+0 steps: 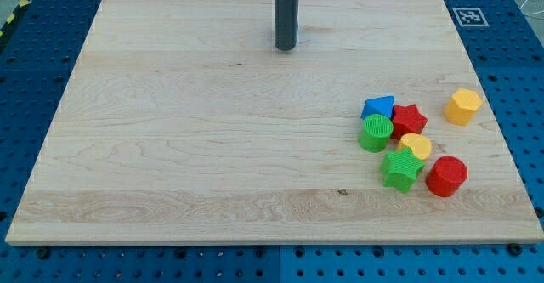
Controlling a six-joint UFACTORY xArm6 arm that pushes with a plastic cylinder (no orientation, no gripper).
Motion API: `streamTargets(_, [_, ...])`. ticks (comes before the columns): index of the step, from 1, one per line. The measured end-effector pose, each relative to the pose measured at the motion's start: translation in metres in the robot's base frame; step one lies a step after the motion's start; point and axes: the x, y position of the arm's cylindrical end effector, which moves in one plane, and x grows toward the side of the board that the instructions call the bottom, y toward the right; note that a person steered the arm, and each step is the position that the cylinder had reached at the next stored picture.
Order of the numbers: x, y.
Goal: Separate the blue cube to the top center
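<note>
The blue cube point(378, 107) sits at the view's top centre, almost hidden behind the rod. At the view's right, a blue triangle at the upper left of a tight cluster touches a red star point(409, 119) on its right and a green cylinder point(375, 133) just below it. My tip point(286, 48) rests on the board near the view's top centre, right at the blue cube. The rod rises out of the view's top.
The cluster also holds a yellow block point(416, 145), a green star point(401, 169) and a red cylinder point(447, 176). A yellow hexagon point(463, 106) stands alone near the wooden board's right edge point(493, 104). A marker tag point(469, 16) lies at the top right corner.
</note>
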Motion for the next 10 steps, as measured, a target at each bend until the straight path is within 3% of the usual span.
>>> streamTargets(4, [-0.040,0.000])
streamTargets(6, [-0.036,0.047])
streamTargets(10, [-0.058,0.034])
